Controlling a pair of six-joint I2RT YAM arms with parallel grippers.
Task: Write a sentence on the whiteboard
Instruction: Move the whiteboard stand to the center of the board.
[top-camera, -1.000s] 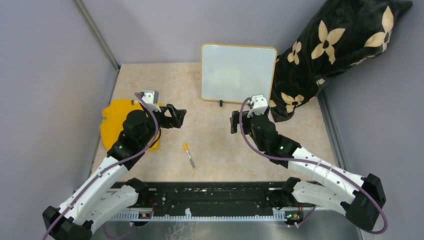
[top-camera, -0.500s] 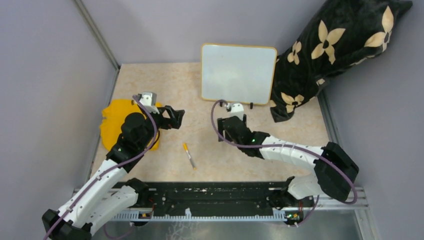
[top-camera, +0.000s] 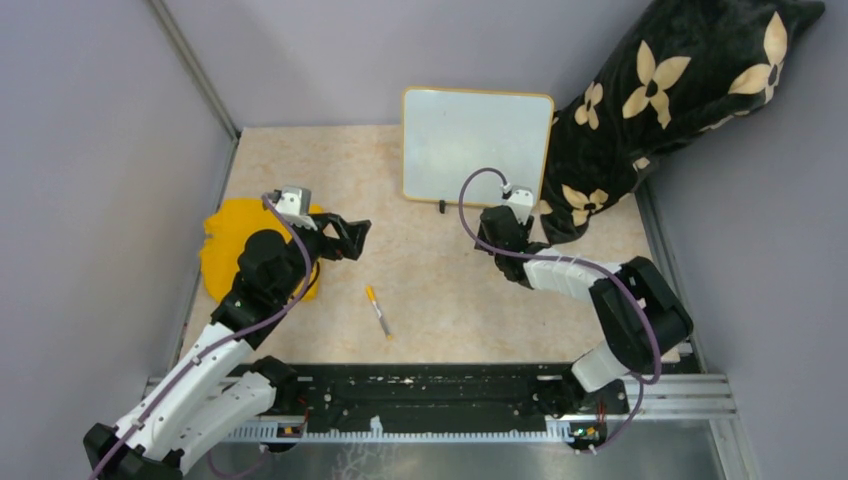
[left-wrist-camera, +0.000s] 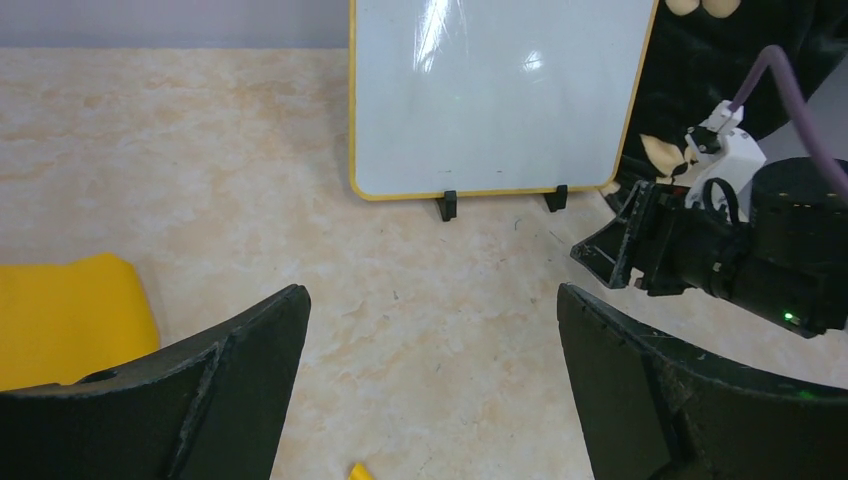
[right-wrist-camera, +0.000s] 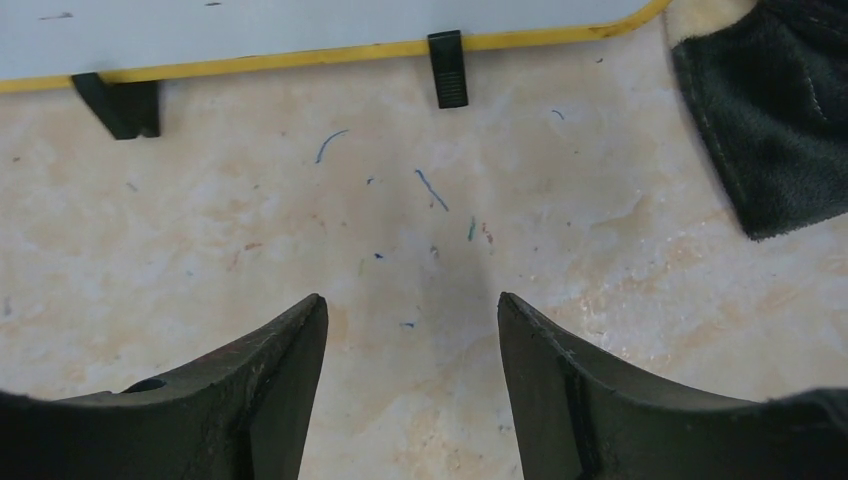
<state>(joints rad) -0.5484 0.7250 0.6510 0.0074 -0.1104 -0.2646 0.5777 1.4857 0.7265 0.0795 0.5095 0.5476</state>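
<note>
The small rectangular whiteboard (top-camera: 477, 147), white with rounded corners and a thin yellow-orange rim, stands at the middle of the tabletop's far edge. It is propped on two small black feet (right-wrist-camera: 447, 68) along its lower rim. Its face shows plain white with a patch of glare.

The right gripper (right-wrist-camera: 410, 300) sits low over the tabletop just in front of the board's lower right corner, facing the feet. Its two black fingers (right-wrist-camera: 285, 350) are spread apart with only bare tabletop between them, so it is released and grasps nothing. A few short blue and reddish pen marks (right-wrist-camera: 432, 190) dot the surface between it and the board.

The beige marbled tabletop (top-camera: 430, 280) also carries a thin pen with an orange-yellow end (top-camera: 378, 310). The pen lies alone toward the near edge, between the two arms and apart from both.

The left gripper (top-camera: 352, 236) hangs left of centre, pointing toward the board, its jaws spread wide and empty.

A flat yellow cloth-like piece (top-camera: 232, 245) lies at the left edge, partly under the left arm.

A large black plush cushion with cream flower shapes (top-camera: 680, 100) fills the far right corner, just beside the board's right rim.
</note>
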